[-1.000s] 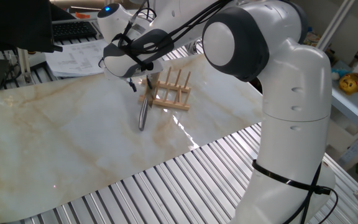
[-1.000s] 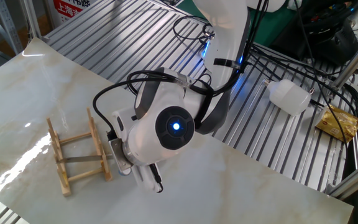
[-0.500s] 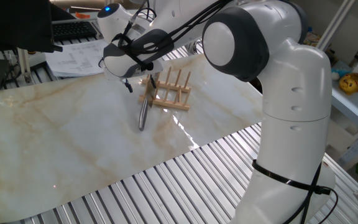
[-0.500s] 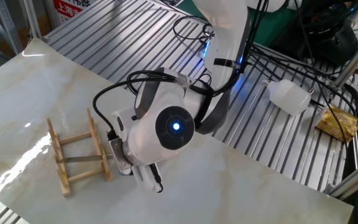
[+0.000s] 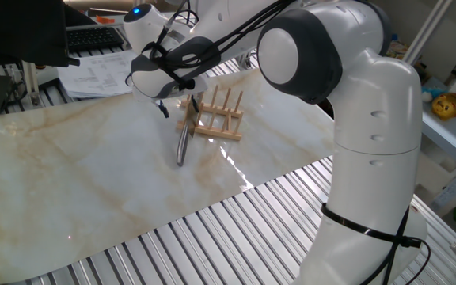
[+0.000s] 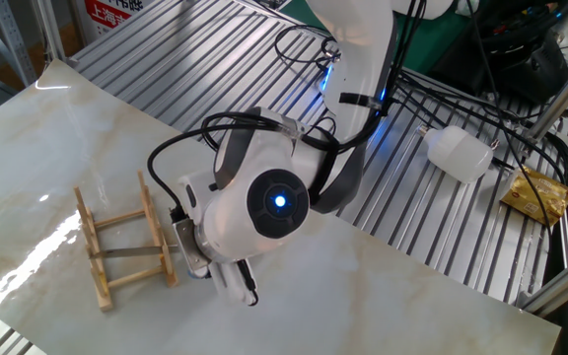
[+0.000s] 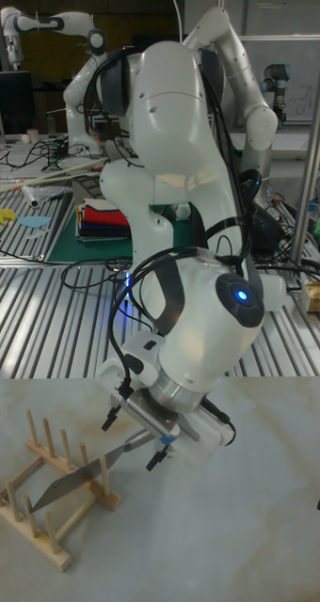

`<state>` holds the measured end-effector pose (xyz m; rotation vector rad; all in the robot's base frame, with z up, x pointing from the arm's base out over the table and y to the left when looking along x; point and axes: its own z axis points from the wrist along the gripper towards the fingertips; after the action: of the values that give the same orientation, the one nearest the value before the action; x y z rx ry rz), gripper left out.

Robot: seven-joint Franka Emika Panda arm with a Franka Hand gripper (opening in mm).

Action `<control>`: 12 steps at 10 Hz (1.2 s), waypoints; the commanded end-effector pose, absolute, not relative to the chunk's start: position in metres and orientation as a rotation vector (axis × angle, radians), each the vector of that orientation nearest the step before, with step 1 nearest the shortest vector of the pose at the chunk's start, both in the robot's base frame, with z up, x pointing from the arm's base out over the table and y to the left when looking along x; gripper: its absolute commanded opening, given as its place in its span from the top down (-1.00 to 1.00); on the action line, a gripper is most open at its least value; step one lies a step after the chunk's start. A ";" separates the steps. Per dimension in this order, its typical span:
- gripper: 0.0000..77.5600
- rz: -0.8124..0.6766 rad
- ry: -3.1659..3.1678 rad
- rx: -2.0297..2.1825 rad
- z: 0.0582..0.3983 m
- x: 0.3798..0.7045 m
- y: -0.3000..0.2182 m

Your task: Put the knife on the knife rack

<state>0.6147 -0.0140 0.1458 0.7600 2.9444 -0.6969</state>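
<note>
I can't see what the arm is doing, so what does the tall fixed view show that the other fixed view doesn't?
Only the tall view: other robot arms in the background, and a stack of coloured cloths. Only the other fixed view: a white bottle on the metal slats. Both: the knife rack, the arm's blue light.

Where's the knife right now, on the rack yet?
In the tall fixed view the knife leans blade-down against the knife rack, handle up toward the gripper. In one fixed view its lower end reaches the marble table.
</note>
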 end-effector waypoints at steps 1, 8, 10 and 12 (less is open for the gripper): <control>-0.99 -0.687 2.955 0.739 0.145 0.615 -0.017; -0.99 -0.688 2.958 0.715 0.127 0.604 -0.031; -0.99 -0.688 2.957 0.722 0.126 0.603 -0.032; -0.99 -0.689 2.951 0.741 0.124 0.602 -0.031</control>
<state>0.6019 -0.0312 0.1237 0.7364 2.9549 -0.6905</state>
